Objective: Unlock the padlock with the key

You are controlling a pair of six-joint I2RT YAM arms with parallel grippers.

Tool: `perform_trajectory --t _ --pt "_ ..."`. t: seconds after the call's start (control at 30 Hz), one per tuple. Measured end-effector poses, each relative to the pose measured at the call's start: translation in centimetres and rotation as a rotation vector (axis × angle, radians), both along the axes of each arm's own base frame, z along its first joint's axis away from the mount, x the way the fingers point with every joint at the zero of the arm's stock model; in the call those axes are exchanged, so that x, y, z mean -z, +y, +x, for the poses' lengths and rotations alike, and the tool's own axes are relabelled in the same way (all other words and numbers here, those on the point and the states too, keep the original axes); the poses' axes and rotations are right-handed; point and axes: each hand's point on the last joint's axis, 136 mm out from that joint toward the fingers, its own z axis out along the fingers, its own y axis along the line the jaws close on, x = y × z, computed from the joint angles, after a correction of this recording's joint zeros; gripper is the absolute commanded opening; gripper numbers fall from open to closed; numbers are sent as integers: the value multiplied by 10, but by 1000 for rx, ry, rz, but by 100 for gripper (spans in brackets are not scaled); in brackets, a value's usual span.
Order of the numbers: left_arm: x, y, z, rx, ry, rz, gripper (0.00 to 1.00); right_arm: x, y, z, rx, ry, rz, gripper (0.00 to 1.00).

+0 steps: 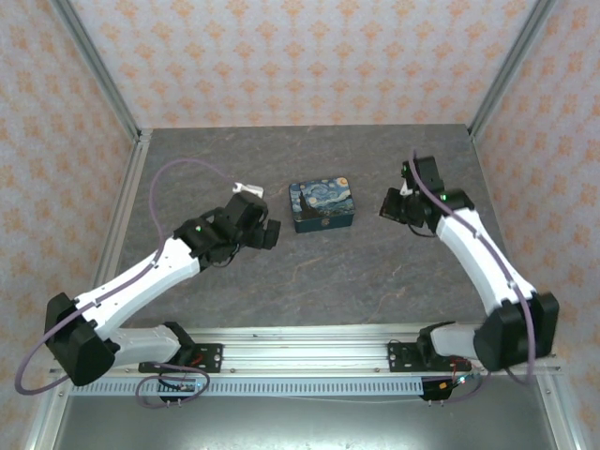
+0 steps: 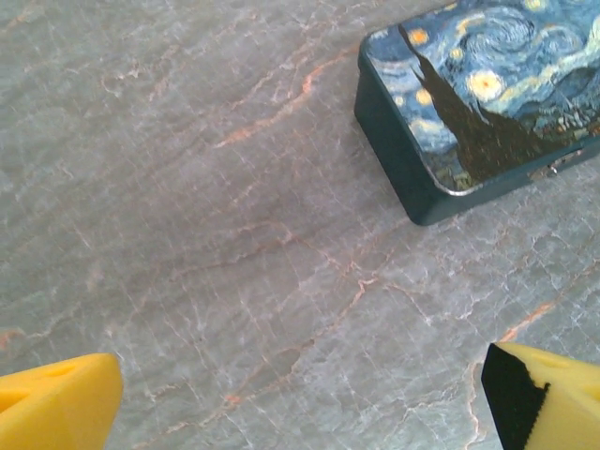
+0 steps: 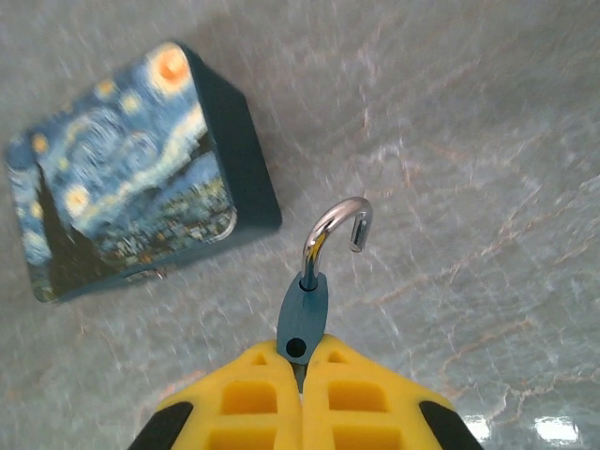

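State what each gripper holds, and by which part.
The right gripper pinches the padlock by its blue body; the left gripper holds nothing.

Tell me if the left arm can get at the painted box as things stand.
Probably yes. The left gripper is open, and only bare table lies between it and the box; the right gripper holds the padlock on the far side.

White arm links w/ blk joints, purple cables, yellow end effector fingers
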Motion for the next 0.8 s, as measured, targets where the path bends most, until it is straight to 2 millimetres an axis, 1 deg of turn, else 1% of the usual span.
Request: perform_trajectory --t 0.1,0.2,0.27,0.4,0.57,0.63,0.8 --pt "-16 -9 11 18 -18 -17 100 25 -2 10 -88 144 -1 0" --pt "-21 -20 16 46 -15 -33 100 49 -6 19 -143 243 -19 0" --pt "-17 -25 17 59 2 -40 100 65 -6 24 -181 291 -23 0" --pt "-3 -32 18 78 47 -38 100 87 -4 36 -248 348 -30 0" --pt "10 -35 15 88 80 -44 100 109 -11 66 -283 370 -109 0" --pt "13 -36 14 89 86 -51 100 117 -15 73 -288 384 -140 0" --pt "15 -38 15 85 88 -65 100 134 -23 79 -297 421 -191 1"
